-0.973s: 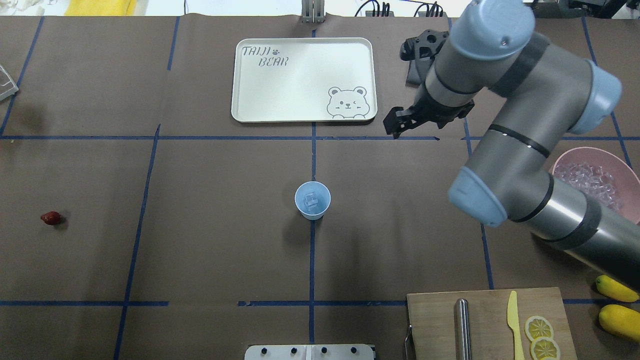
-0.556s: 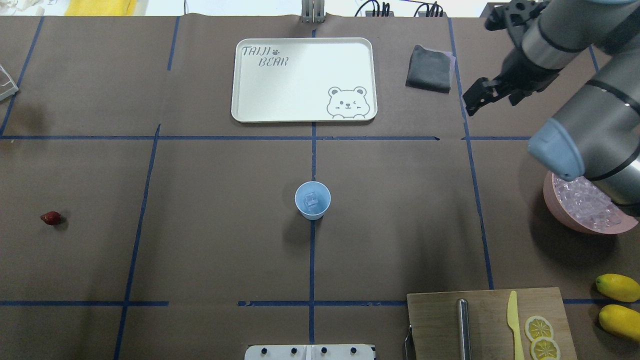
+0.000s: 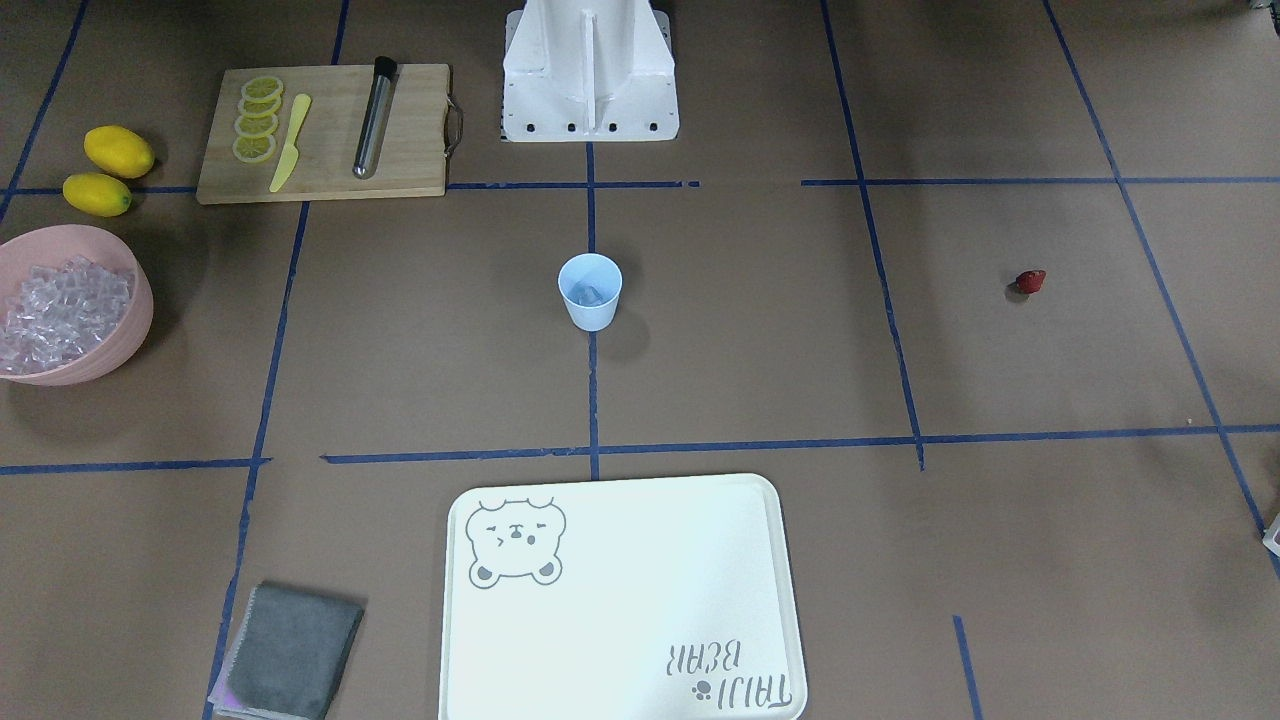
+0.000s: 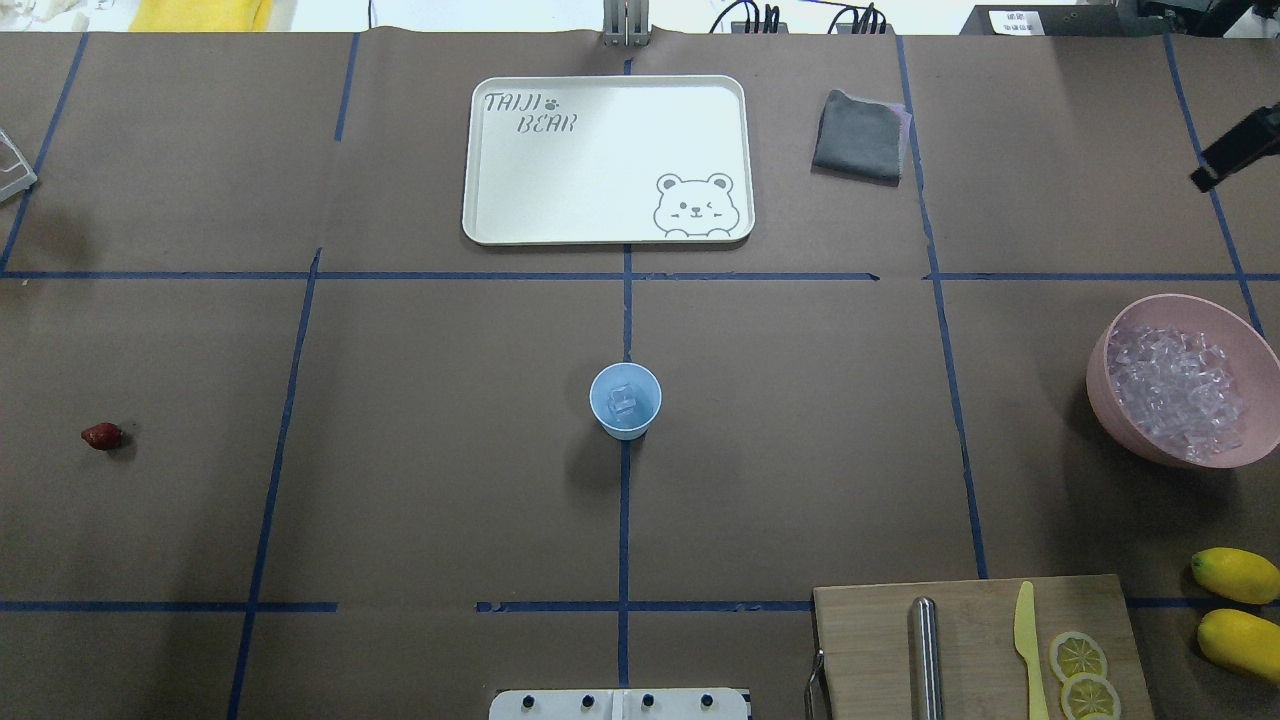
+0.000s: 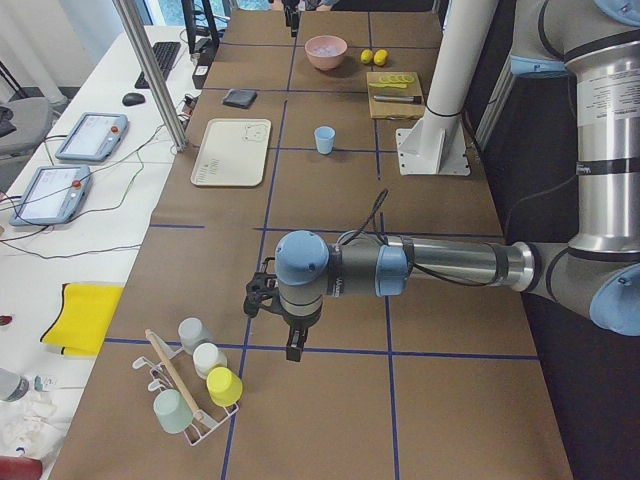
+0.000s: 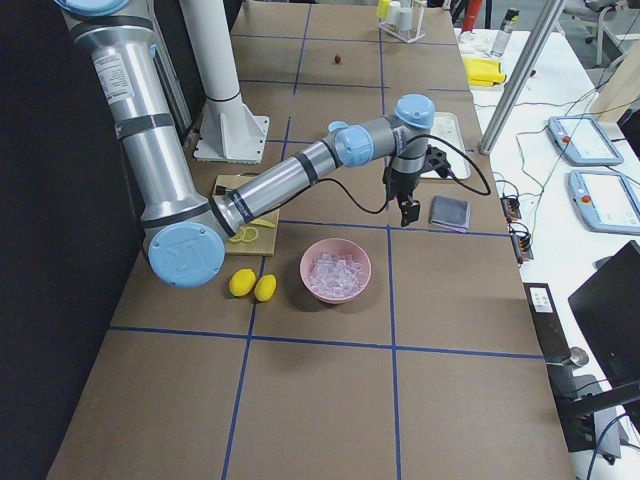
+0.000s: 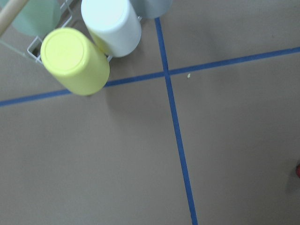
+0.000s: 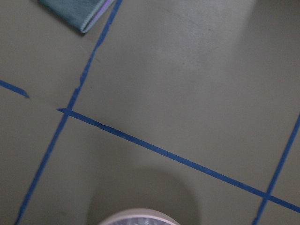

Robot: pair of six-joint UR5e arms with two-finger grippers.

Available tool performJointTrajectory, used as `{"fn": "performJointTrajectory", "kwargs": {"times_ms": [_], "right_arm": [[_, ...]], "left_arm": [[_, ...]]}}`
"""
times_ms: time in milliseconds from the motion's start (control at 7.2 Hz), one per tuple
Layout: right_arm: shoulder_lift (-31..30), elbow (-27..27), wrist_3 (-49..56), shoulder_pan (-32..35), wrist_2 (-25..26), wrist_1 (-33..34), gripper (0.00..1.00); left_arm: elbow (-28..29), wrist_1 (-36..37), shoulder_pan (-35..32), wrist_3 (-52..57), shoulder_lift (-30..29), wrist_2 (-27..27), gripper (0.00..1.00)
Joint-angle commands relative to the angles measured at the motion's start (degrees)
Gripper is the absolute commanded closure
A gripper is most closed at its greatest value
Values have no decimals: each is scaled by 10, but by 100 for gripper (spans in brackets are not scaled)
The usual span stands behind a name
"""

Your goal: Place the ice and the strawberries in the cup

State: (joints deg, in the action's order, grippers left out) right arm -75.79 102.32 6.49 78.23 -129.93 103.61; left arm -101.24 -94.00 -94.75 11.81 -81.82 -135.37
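Note:
The light blue cup [image 4: 625, 400] stands upright at the table's middle with a clear ice cube [image 4: 623, 401] inside; it also shows in the front view [image 3: 590, 290]. Many more ice cubes [image 4: 1180, 390] fill the pink bowl [image 4: 1105, 415] at the right. The strawberry [image 4: 102, 436] lies alone on the far left. Only the tip of my right gripper [image 4: 1205, 178] shows at the right edge, beyond the bowl; I cannot tell whether it is open or shut. My left gripper [image 5: 293, 348] hangs over the table near a cup rack, far from the strawberry; I cannot tell its state.
A white bear tray [image 4: 480, 160] and a grey cloth [image 4: 858, 135] lie at the back. A cutting board [image 4: 870, 640] with a metal rod, a yellow knife and lemon slices is at the front right, beside two lemons [image 4: 1235, 610]. A rack of cups [image 5: 195, 385] stands by the left gripper.
The right arm has swung from the table's middle right to the far right edge, almost out of the overhead view, uncovering the cloth and the pink bowl. Cup and strawberry have not moved.

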Motion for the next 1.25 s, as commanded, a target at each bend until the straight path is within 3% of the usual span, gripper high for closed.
{"fn": "performJointTrajectory", "kwargs": {"times_ms": [0, 417, 834, 1112], "right_arm": [[-55, -55, 164, 87, -4, 7, 1], [-134, -94, 163, 153, -44, 5, 1], [-131, -92, 115, 153, -44, -35, 1], [-135, -91, 114, 153, -44, -36, 1]], "left_arm": [[3, -18, 0, 0, 1, -2, 0], [-6, -18, 0, 0, -1, -2, 0], [10, -14, 11, -98, -54, -4, 0], [-28, -22, 97, -168, -61, 4, 0]]}}
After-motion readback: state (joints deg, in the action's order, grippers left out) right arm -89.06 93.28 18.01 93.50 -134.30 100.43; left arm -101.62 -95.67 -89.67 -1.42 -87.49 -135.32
